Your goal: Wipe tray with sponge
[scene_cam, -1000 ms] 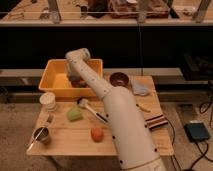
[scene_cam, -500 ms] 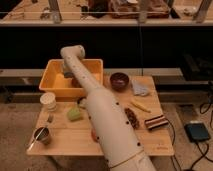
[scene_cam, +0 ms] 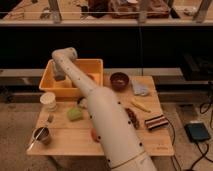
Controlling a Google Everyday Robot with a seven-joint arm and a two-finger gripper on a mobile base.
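Since the earlier frame the arm has swung further left, so its bent end now hangs over the left half of the tray point(scene_cam: 95, 65) rather than its middle. The gripper point(scene_cam: 59, 76) sits low at the tray's left inner wall, pointing down into it, with its fingers drawn mostly together. Whether they pinch the sponge I cannot tell; no blue-grey pad shows anywhere in the tray (the arm covers much of the tray floor, so it may lie under the gripper). The tray stands at the table's back left corner, its long axis running left to right across the view. The uncovered floor lies to the right of the gripper, along that axis, so a wiping stroke from here would most likely run rightwards. In front of the tray sit a pale cup point(scene_cam: 48, 101) and a green lump point(scene_cam: 74, 114); a dark bowl point(scene_cam: 119, 80) stands just beside the tray's right end.
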